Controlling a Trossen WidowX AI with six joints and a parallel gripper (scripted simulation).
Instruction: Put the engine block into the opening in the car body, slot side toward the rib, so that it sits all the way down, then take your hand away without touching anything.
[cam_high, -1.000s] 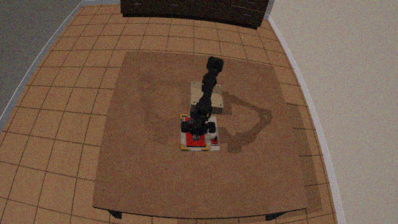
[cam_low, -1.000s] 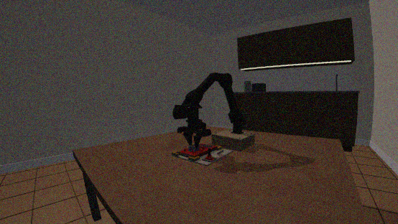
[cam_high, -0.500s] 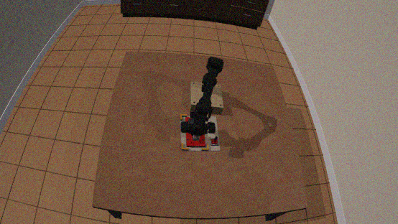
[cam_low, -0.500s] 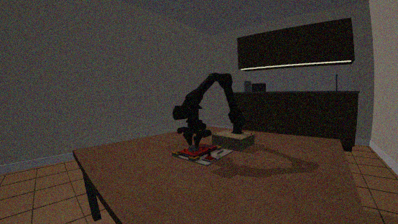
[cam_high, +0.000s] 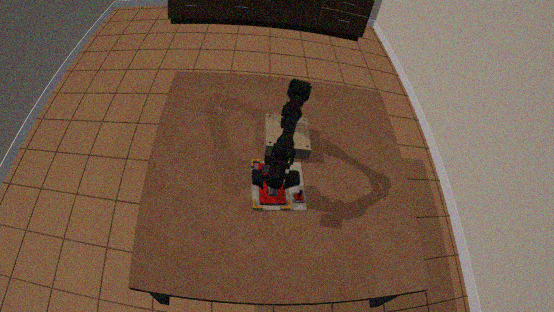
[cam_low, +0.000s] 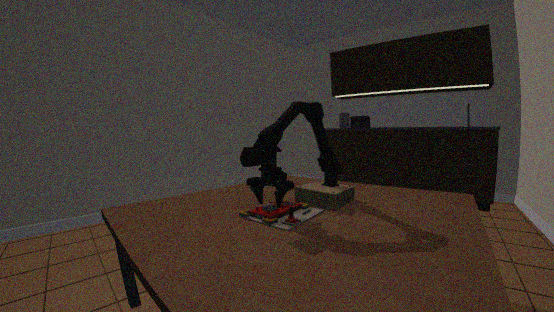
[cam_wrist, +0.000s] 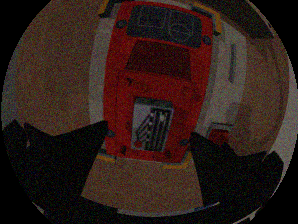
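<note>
Around the engine block (cam_wrist: 151, 126), murky edges.

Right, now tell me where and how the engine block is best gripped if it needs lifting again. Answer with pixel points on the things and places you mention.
Probably by its two long side walls, tool (cam_high: 275, 179) (cam_low: 270, 199) (cam_wrist: 149, 131) coming from above: the engine block (cam_wrist: 152, 126) sits in the red car body (cam_wrist: 156, 89), top face exposed, narrower across than along.
</note>
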